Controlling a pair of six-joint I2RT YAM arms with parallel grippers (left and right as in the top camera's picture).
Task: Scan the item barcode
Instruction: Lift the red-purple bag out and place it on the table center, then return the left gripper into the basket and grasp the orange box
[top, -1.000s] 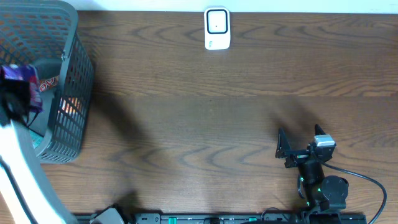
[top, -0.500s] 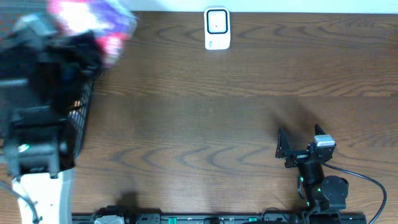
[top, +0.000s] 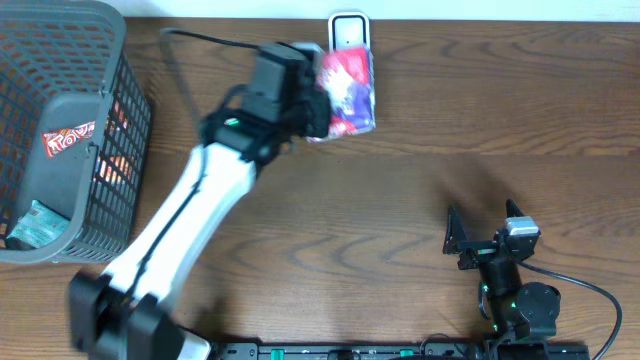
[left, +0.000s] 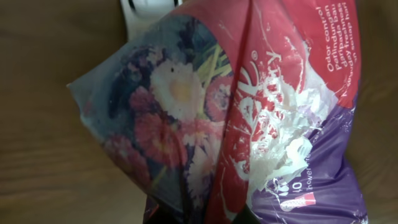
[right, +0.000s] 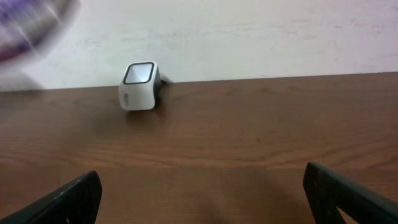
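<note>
The item, a red and purple packet (top: 346, 88) printed with flowers, hangs in the air just in front of the white scanner (top: 348, 24) at the table's far edge and covers its lower part. My left gripper (top: 312, 104) is shut on the packet's lower end. In the left wrist view the packet (left: 249, 106) fills the frame, with the left gripper (left: 199, 218) at the bottom edge and a sliver of scanner (left: 146, 5) above. No barcode shows. My right gripper (top: 483, 226) rests open at the lower right, holding nothing. Its wrist view shows the scanner (right: 138, 86) far ahead.
A grey mesh basket (top: 122, 130) stands at the left edge with a red-brown packet (top: 68, 140) and a teal packet (top: 30, 225) inside. A pale wall runs behind the table's far edge (right: 249, 37).
My left arm has swung from over the basket across to the right, carrying the flowered packet up to the scanner. The right arm has not moved.
</note>
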